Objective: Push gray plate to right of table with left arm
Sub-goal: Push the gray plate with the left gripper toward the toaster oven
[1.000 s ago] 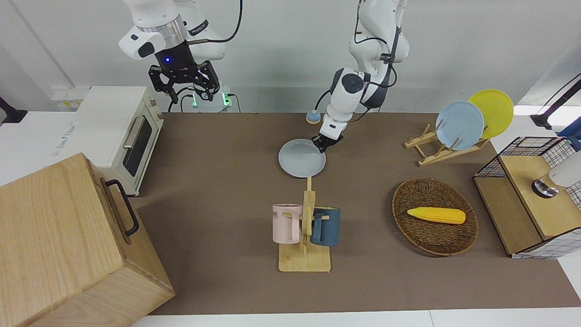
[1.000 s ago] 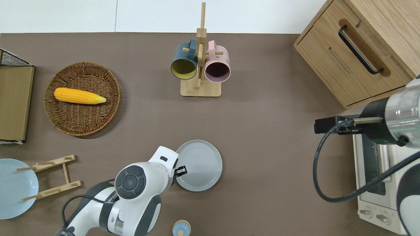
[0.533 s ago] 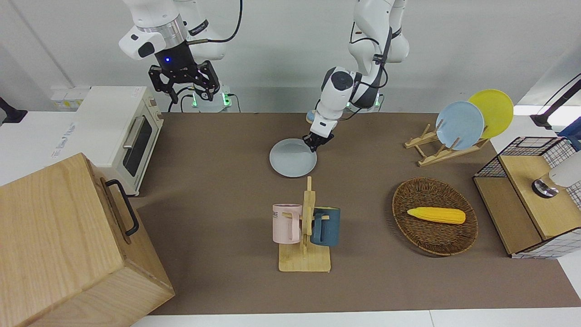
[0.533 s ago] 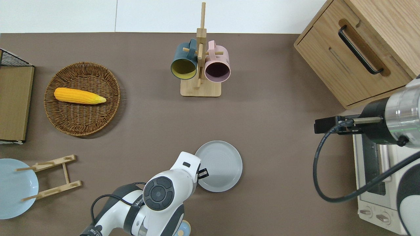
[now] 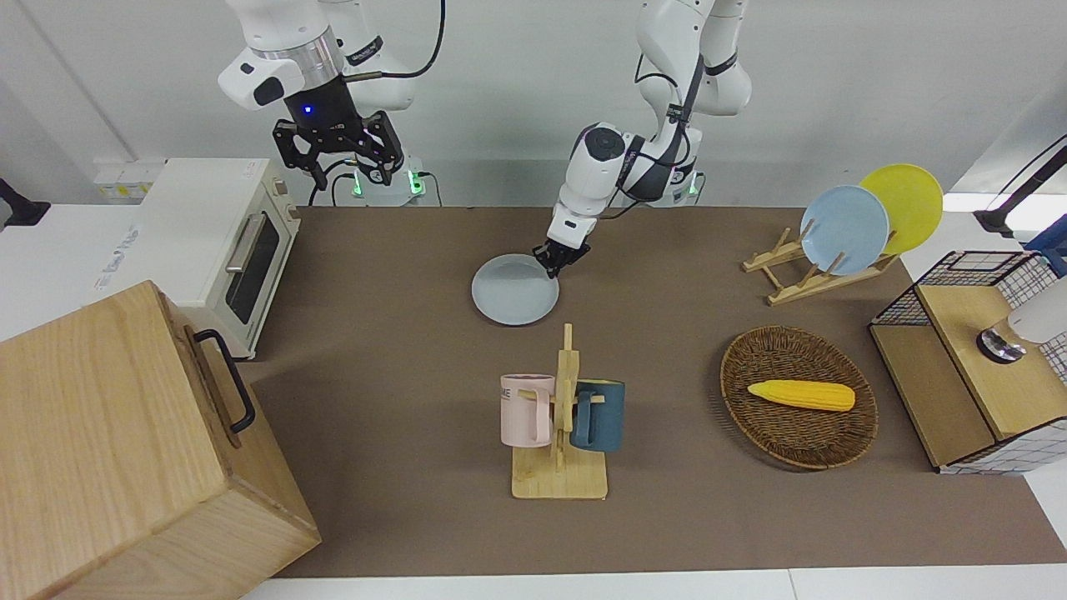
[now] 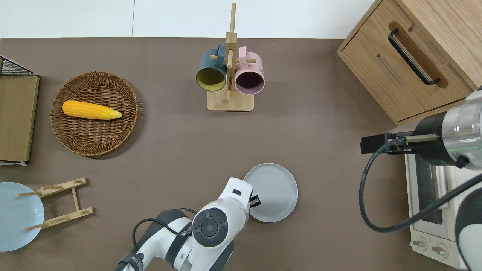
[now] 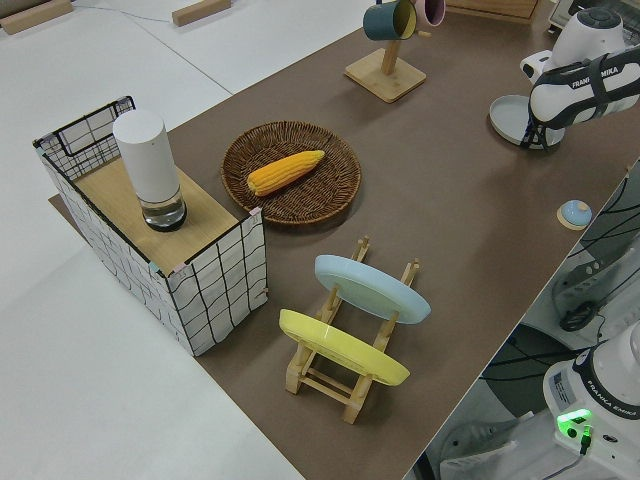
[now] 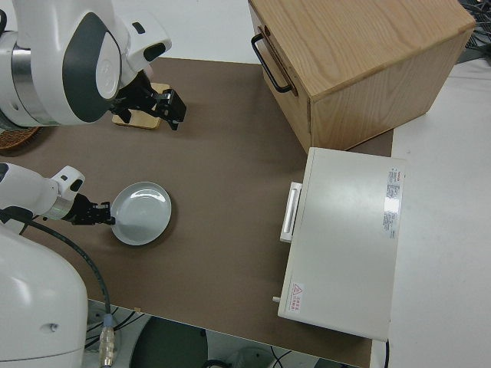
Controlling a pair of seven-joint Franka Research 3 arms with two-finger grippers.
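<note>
Contact existed between the left gripper [image 5: 560, 260] and the gray plate [image 5: 514, 290]: its slim black fingertips were set low against the plate's rim, on the edge toward the left arm's end of the table [image 5: 400, 267]. Finger spacing of this gripper was almost nil. The left arm [image 6: 211, 226] reached low across the brown top toward the plate.

Plate position: flat on the table, near the middle of its length and in the half nearer to the robots. It lay nearer to the robots than the wooden mug rack [image 5: 563, 433], which carried a pink mug [image 5: 526, 409] and a dark blue mug [image 5: 598, 415], and it stood apart from that rack. A white toaster oven [image 5: 218, 247] stood well apart from the plate, toward the right arm's end of the table.

The right arm was parked; the right gripper [image 5: 338, 158] had its fingers spread apart and held nothing
</note>
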